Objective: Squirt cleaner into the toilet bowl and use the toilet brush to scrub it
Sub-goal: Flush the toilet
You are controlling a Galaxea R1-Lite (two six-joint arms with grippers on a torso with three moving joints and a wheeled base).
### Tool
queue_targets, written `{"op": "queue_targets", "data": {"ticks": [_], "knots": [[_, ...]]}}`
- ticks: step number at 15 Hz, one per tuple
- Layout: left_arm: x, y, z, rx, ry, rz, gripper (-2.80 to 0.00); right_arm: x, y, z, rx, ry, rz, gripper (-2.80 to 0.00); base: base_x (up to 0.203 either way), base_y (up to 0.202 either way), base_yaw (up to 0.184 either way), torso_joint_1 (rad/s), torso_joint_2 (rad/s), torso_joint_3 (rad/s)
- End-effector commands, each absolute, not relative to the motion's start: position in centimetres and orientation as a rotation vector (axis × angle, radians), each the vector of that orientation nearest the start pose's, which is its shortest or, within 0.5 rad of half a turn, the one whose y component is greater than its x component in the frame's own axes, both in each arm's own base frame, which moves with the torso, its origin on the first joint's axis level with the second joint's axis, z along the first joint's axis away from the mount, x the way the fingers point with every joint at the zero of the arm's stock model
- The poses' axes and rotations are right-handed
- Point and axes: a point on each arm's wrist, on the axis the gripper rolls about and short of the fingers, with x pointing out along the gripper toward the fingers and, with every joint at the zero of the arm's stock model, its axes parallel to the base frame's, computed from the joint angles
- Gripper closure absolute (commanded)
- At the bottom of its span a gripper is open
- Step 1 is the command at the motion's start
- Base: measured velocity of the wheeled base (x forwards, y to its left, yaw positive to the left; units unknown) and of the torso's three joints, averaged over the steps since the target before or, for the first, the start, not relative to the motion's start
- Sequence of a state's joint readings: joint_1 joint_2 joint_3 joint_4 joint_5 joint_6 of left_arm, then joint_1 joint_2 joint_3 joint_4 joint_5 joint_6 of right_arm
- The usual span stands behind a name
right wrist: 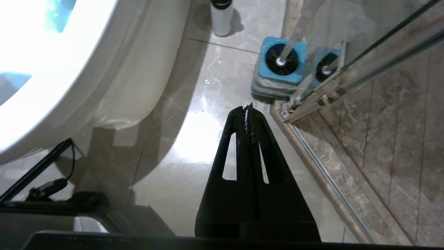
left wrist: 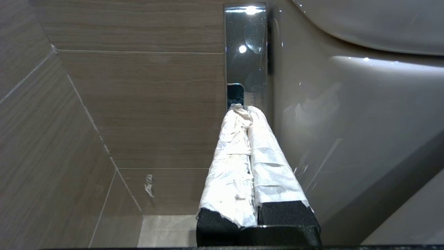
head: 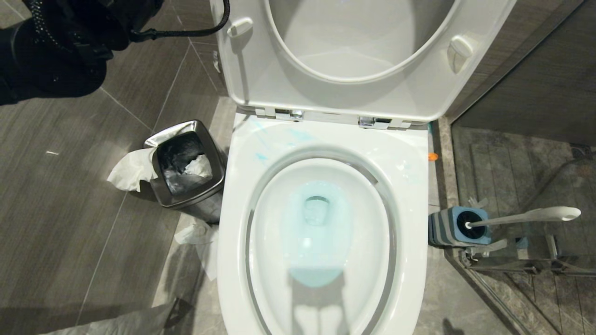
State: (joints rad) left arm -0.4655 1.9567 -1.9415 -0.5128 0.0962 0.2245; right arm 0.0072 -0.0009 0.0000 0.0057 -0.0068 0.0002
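Left gripper [left wrist: 247,109] closed, right gripper [right wrist: 248,106] closed, toilet brush [head: 526,217] in holder, no readable writing

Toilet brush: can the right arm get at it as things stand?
Probably yes. The toilet brush stands in its holder on the floor just beyond the shut right gripper, with bare floor between. The glass door frame sits close beside it.

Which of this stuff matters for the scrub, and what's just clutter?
Job: toilet bowl; cleaner tinting the water; brush in its holder.
Clutter: steel bin; tissue beside it; tissue on the floor.
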Motion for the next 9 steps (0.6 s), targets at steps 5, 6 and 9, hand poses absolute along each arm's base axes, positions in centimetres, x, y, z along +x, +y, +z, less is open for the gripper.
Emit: {"op": "queue_targets", "data": {"ticks": [5, 6, 9], "knots": [[34.8, -17.2, 39.1, 0.101, -0.494, -0.306, 0.00, -2.3, 0.0, 7.5, 0.000, 0.006, 0.002, 0.00, 0.000, 0.000, 0.000, 0.000, 0.00, 0.000], [34.5, -17.1, 39.4, 0.101, -0.501, -0.306, 0.00, -2.3, 0.0, 7.5, 0.000, 0.006, 0.001, 0.00, 0.000, 0.000, 0.000, 0.000, 0.00, 0.000], [33.7, -16.7, 40.2, 0.099, -0.523, -0.299, 0.00, -2.3, 0.0, 7.5, 0.000, 0.006, 0.002, 0.00, 0.000, 0.000, 0.000, 0.000, 0.00, 0.000]]}}
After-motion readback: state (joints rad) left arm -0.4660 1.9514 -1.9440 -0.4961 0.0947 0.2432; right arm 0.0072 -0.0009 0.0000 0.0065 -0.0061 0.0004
